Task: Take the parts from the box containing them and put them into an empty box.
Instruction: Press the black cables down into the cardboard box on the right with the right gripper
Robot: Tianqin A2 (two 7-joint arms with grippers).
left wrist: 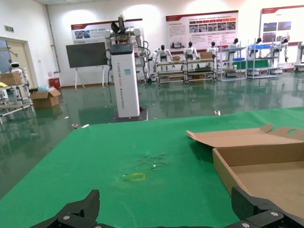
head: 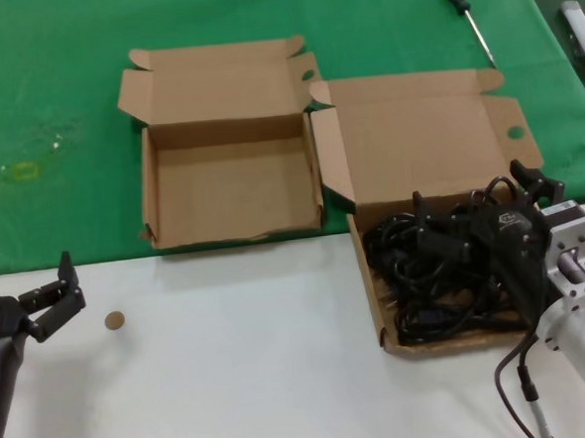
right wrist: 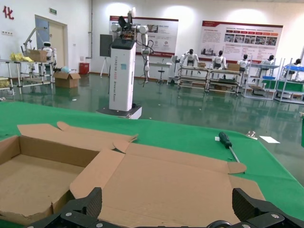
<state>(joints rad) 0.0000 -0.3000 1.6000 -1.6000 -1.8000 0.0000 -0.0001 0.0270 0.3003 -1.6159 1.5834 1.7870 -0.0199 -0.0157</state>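
Observation:
The box containing the parts (head: 371, 284) lies at the right with its broad lid (head: 417, 147) folded back, and black tangled parts (head: 431, 285) fill its tray. My right gripper (head: 475, 196) hovers over those parts, open, with nothing between its fingers; in the right wrist view the right gripper (right wrist: 166, 211) faces the lid (right wrist: 166, 185). The empty box (head: 231, 188) with a wavy front wall stands to the left of it, and its wall (left wrist: 225, 173) shows in the left wrist view. My left gripper (head: 66, 287) waits open at the near left, above the white table.
A screwdriver (head: 464, 10) lies on the green cloth at the far right. A small brown disc (head: 114, 320) rests on the white table (head: 252, 370) near my left gripper. A yellow mark (head: 21, 172) is on the cloth at the left.

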